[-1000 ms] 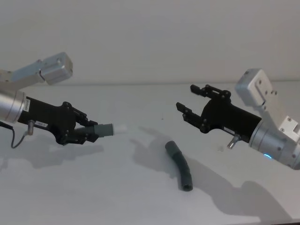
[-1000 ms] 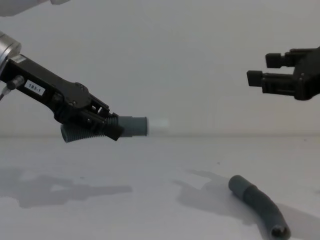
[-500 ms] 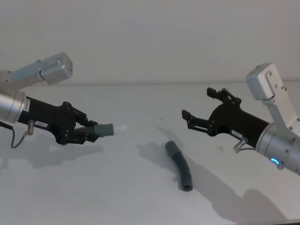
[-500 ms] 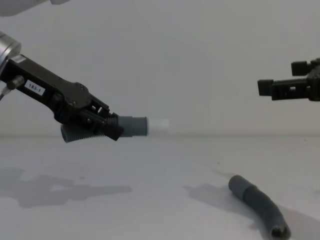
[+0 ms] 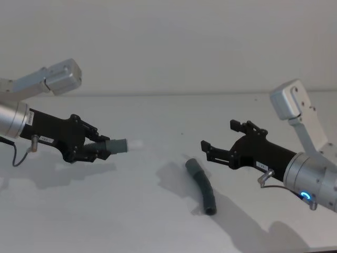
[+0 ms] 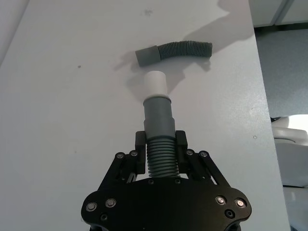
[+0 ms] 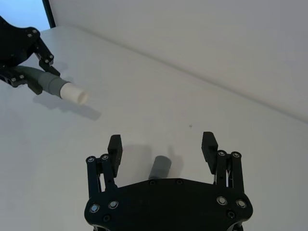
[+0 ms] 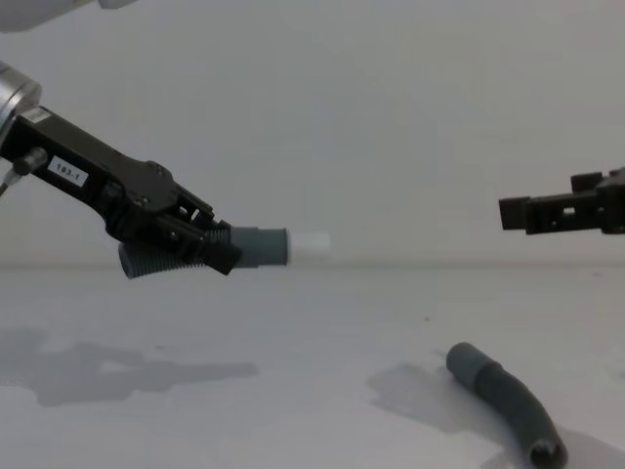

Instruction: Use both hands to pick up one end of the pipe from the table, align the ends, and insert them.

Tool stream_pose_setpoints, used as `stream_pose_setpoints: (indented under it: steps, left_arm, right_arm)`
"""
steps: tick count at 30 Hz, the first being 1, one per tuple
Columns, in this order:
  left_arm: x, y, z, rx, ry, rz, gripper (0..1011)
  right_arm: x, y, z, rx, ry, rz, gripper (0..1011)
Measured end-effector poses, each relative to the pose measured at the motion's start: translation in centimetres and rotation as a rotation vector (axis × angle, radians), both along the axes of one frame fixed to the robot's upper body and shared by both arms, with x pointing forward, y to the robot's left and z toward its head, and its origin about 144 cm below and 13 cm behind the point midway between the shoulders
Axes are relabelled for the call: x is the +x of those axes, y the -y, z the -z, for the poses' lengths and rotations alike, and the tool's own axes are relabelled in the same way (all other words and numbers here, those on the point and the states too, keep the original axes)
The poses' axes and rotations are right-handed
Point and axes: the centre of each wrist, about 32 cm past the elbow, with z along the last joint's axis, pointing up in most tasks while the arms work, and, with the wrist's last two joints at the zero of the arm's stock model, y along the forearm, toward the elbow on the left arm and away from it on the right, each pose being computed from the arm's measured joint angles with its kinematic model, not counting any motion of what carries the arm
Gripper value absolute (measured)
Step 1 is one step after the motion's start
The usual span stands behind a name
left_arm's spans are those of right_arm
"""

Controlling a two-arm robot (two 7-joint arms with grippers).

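On the white table (image 5: pixel 158 221) one hose piece (image 5: pixel 202 184) lies near the spread-open right gripper (image 5: pixel 219 136), while the left gripper (image 5: pixel 100 147) clamps the white-tipped piece (image 5: pixel 118 146) aloft, probably for joining.

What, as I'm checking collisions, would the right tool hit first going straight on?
Likely nothing near: the right tool passes above the loose hose piece, heading behind the white tip held opposite, toward the back wall; depth unclear.
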Motion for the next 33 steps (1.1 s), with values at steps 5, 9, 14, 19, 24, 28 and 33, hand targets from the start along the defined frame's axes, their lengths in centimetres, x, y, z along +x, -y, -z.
stream_pose_setpoints:
  steps: [5, 9, 14, 19, 24, 28, 33]
  left_arm:
    - [0.0, 0.0, 0.0, 0.000, 0.000, 0.000, 325]
    - [0.0, 0.0, 0.0, 0.000, 0.000, 0.000, 325]
    - [0.0, 0.0, 0.0, 0.000, 0.000, 0.000, 325]
    - [0.0, 0.0, 0.0, 0.000, 0.000, 0.000, 323]
    - [0.0, 0.0, 0.0, 0.000, 0.000, 0.000, 325]
    - [0.0, 0.0, 0.0, 0.000, 0.000, 0.000, 325]
    - [0.0, 0.0, 0.0, 0.000, 0.000, 0.000, 325]
  right_arm:
    - [-0.4, -0.5, 0.1, -0.001, -0.043, 0.015, 1004]
    - [-0.4, -0.8, 0.2, -0.002, -0.061, 0.021, 1004]
    - [-0.3, -1.3, 0.3, -0.005, -0.089, 0.030, 1004]
    - [-0.2, -1.7, 0.6, -0.011, -0.112, 0.034, 1004]
    - [0.0, -2.1, 0.9, -0.021, -0.140, 0.034, 1004]
    - [0.2, -2.5, 1.2, -0.033, -0.163, 0.035, 1004]
    - [0.2, -2.7, 1.5, -0.045, -0.178, 0.041, 1004]
